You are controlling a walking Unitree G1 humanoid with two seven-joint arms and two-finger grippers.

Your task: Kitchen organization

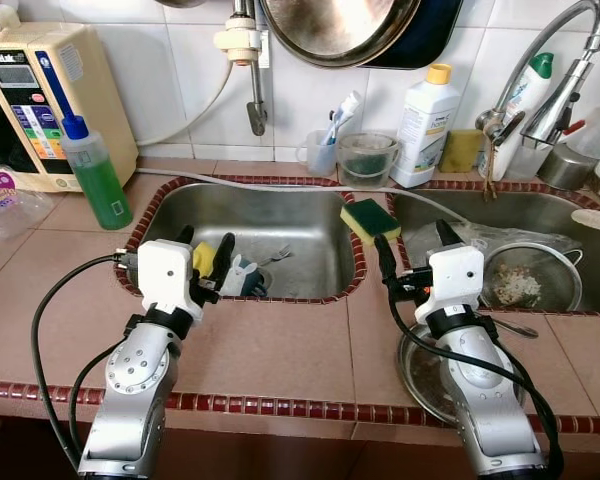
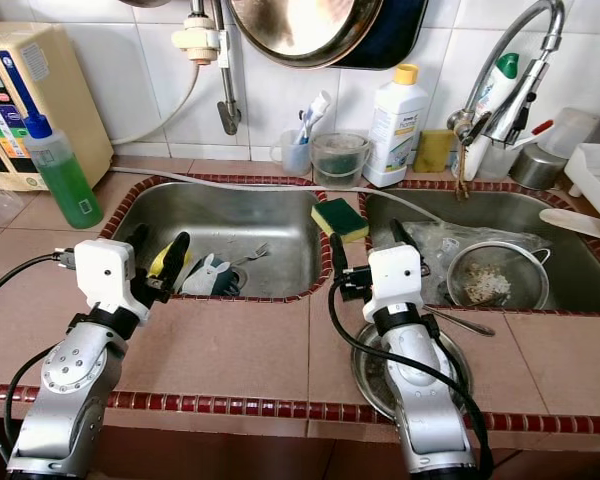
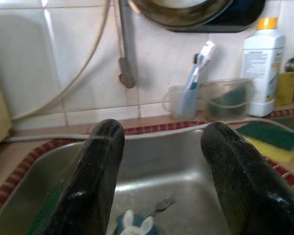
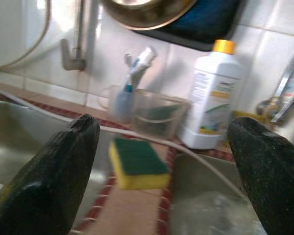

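Both hands hover spread and empty over the tiled desk (image 1: pixel 280 350): the left hand (image 1: pixel 207 262) at the steel sink basin (image 1: pixel 280 215), the right hand (image 1: pixel 415 250) near the yellow-green sponge (image 1: pixel 370 218) on the sink divider. A careless reach could knock the sponge into a basin.

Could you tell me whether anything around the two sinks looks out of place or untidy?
The yellow-green sponge sits skewed on the tiled divider between the basins, overhanging an edge. A fork and small items lie loose in the left basin, and the strainer in the right basin holds food scraps. Both claws, left and right, hover open, holding nothing.
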